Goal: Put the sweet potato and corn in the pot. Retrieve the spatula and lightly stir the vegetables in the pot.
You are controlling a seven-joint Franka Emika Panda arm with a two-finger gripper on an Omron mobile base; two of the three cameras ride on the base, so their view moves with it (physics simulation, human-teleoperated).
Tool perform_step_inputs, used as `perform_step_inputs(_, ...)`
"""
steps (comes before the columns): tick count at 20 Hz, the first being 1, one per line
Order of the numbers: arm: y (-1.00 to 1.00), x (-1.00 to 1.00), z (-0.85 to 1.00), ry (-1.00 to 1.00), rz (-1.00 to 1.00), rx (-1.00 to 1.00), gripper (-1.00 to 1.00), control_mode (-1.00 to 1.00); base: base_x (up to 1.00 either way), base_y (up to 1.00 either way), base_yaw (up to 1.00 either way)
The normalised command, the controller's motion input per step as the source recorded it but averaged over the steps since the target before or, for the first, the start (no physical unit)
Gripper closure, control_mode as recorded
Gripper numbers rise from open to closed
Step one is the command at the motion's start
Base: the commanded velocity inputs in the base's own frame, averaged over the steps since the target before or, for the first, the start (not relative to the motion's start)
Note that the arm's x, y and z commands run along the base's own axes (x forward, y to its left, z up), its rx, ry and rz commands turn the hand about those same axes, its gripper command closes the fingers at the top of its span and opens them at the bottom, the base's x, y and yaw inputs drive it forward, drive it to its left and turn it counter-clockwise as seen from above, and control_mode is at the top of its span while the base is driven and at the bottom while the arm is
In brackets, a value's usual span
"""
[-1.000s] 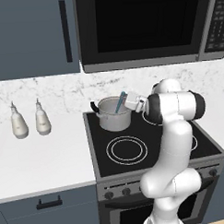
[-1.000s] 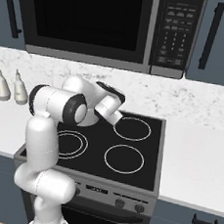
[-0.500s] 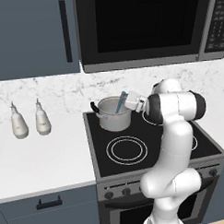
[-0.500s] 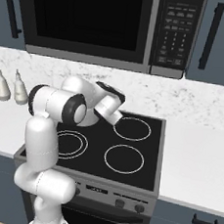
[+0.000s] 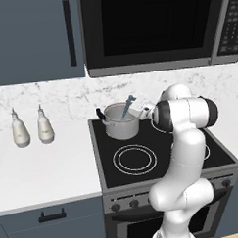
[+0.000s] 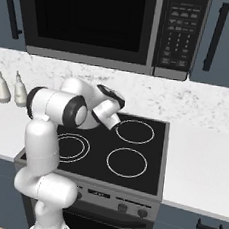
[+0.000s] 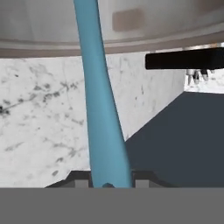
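- Standing tilted in the shiny steel cylindrical pot (image 5: pixel 122 123), the thin light-blue spatula (image 5: pixel 126 108) leans its handle over the rim toward the arm.
- Hand view: the tool (image 7: pixel 108 180) is clamped tight on the handle's near end; its fingertips (image 7: pixel 78 179) flank it.
- The pot sits on the black stove's (image 5: pixel 157 156) rear-left burner, beside the white marble table (image 5: pixel 44 163).
- Sweet potato and corn are hidden, presumably inside; stirring seems to be the step in hand.
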Motion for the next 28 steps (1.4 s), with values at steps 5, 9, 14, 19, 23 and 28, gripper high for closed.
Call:
perform_step_inputs(5,0.0,0.28,0.0,-0.04,-0.18,0.0,1.0,-1.0,0.0,0.0,0.0)
perform_step_inputs(9,0.0,0.29,0.0,0.04,-0.16,0.0,1.0,-1.0,0.0,0.0,0.0)
perform_step_inputs(14,-0.08,-0.08,0.0,0.36,-0.11,-0.03,1.0,-1.0,0.0,0.0,0.0)
perform_step_inputs(19,-0.04,-0.11,0.0,0.19,-0.06,-0.03,1.0,-1.0,0.0,0.0,0.0)
perform_step_inputs(23,0.0,0.0,0.0,0.02,-0.06,0.0,1.0,-1.0,0.0,0.0,0.0)
perform_step_inputs(28,0.0,0.0,-0.09,0.15,-0.03,-0.01,1.0,-1.0,0.0,0.0,0.0)
